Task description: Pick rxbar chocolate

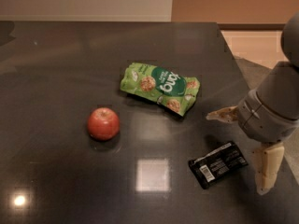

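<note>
Black glossy table (70, 55) is carrying one chocolate bar (218, 164), one green snack bag (160, 86), one red apple (103, 123) | bar is lying flat near the table's right edge, long axis running lower-left to upper-right, barcode end pointing lower-left | one gripper (236, 152) is hovering at the bar's right end, fingers spread wide, gripping nothing

My gripper (245, 143), spread wide at the table's (70, 55) right edge, has clear passage to the bar (218, 164); bag (160, 86) and apple (103, 123) lie well apart.
</note>
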Available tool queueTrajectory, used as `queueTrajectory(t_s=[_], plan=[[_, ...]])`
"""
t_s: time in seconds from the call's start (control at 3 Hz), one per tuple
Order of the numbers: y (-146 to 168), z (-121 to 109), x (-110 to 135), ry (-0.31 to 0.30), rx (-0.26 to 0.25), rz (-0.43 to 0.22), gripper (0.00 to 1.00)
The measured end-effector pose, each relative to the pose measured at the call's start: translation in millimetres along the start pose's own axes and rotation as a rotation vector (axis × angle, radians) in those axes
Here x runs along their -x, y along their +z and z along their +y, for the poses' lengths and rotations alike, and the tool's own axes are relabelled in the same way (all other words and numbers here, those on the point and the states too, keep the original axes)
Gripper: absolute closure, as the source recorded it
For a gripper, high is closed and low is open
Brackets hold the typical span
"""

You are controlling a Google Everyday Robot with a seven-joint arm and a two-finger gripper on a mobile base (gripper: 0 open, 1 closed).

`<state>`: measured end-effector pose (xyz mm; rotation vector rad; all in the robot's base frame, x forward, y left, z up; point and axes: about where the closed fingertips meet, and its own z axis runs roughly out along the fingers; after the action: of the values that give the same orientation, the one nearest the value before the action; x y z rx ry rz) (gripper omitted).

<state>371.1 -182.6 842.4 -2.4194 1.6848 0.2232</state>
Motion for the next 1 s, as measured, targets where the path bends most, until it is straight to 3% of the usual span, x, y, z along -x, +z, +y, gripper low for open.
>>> queueTrajectory(t_s=[0.33, 0.67, 1.0], plan=[[8.5, 3.4, 3.2, -0.009, 0.02, 0.002, 0.0], [14.6, 6.5, 4.2, -0.012, 0.038, 0.009, 0.17], [17.8, 8.1, 3.7, -0.01, 0.052, 0.012, 0.42]])
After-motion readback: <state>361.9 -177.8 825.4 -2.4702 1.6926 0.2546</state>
